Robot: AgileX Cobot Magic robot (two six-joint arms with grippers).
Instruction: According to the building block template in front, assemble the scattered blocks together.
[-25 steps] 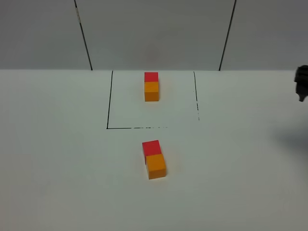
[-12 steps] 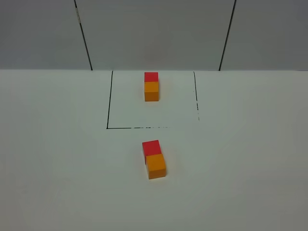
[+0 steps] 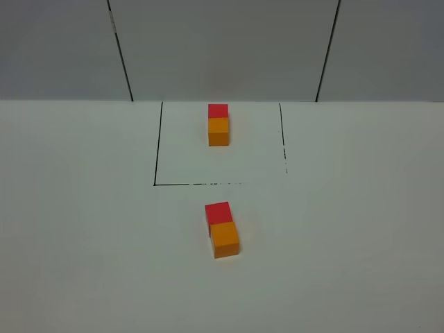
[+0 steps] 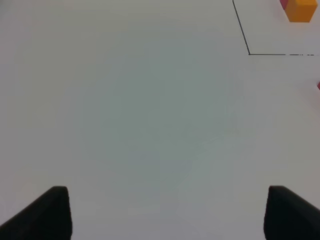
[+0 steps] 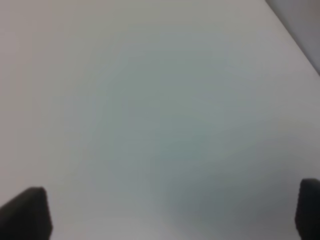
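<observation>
The building block template stands at the back inside a black outline: a small red cube [image 3: 218, 110] joined to an orange cube [image 3: 218, 131]. Nearer the front lie the scattered blocks, a red cube [image 3: 218, 212] touching an orange cube [image 3: 225, 240], the pair slightly skewed. Neither gripper shows in the exterior high view. My left gripper [image 4: 167, 215] is open over bare table, its dark fingertips [image 4: 50, 215] wide apart; the template's orange cube [image 4: 301, 10] sits far off at that picture's corner. My right gripper [image 5: 167, 212] is open too, with only white table between its fingertips [image 5: 27, 212].
A thin black outline [image 3: 155, 146] marks a square around the template on the white table [image 3: 83, 229]. Behind the table's far edge rises a grey wall [image 3: 222, 48] with two dark seams. The right wrist view catches the wall [image 5: 305, 20] at one corner.
The right gripper, seen at the right edge of the exterior high view a second ago, has left that view. The blocks have not moved.
</observation>
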